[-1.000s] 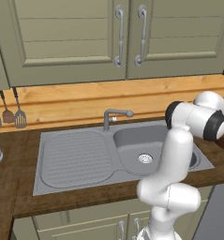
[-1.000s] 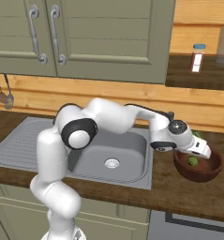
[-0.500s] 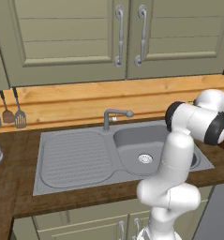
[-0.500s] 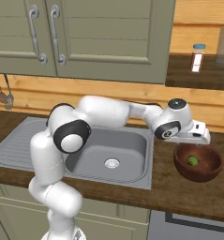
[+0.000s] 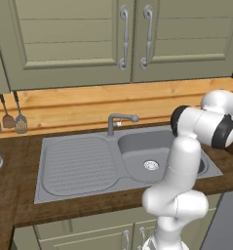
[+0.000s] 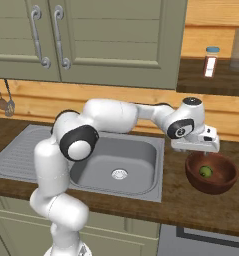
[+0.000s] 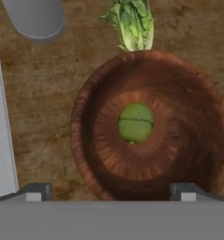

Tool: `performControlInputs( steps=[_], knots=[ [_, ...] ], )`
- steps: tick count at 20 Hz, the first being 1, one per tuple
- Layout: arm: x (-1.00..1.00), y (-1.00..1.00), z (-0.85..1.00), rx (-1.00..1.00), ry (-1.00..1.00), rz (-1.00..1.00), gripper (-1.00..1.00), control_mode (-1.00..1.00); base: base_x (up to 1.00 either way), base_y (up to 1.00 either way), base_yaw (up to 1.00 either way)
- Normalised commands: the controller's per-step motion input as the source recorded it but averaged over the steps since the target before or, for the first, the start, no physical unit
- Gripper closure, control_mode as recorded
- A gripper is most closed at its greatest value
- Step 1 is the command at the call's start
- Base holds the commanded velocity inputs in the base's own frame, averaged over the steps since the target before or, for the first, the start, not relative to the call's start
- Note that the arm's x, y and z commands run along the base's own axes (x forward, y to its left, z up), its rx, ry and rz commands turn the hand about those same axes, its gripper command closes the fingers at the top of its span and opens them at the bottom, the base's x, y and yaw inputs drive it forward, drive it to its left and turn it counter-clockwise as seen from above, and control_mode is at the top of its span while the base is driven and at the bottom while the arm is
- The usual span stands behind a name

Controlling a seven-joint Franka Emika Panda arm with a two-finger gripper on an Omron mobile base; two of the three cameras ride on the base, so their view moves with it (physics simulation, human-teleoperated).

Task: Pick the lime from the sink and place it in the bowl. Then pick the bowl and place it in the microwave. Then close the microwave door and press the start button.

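- The lime (image 7: 135, 123) lies loose at the bottom centre of the bowl (image 7: 179, 93), so the first part of the task looks done and your step in hand is, by my judgement, taking hold of the bowl itself.
- The bowl stands upright on the wooden desk (image 6: 181, 210), to the right of the sink (image 6: 141, 180) and apart from its rim; in the right base view the lime (image 6: 206, 171) shows as a small green spot inside the bowl (image 6: 221, 182).
- The gripper (image 6: 200, 149) hangs just above the bowl's left rim with its fingers (image 7: 36, 191) spread wide and nothing between them.
- From the hand view the bowl is wider than the gap between the two tips, so do not try to straddle the whole bowl. Aim to pinch one wall: one finger inside the rim, the other outside.
- Choose the left wall, at the left of the hand view, and come straight down; keep the inner finger clear of the lime so it does not get nudged up the slope.
- A leafy green lettuce (image 7: 132, 23) lies touching or just beside the far rim, so stay off that side.
- Close firmly, since a one-wall grip is likely to tilt a deep bowl, then lift level and slowly to keep the lime from rolling out.
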Motion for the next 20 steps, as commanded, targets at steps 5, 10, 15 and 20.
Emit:
performControlInputs(
  steps=[5, 10, 15, 20],
  knots=[
    [0.26, 0.09, -0.36, 0.02, 0.08, 0.03, -1.0, -1.0, 0.0, 0.0, 0.0],
    [0.31, 0.01, -0.41, 0.07, 0.06, 0.06, -1.0, -1.0, 0.0, 0.0, 0.0],
    [0.31, 0.0, -0.2, 0.07, 0.09, 0.08, -1.0, -1.0, 0.0, 0.0, 0.0],
    [0.23, 0.0, -0.26, 0.06, 0.1, 0.08, -1.0, -1.0, 0.0, 0.0, 0.0]
  ],
)
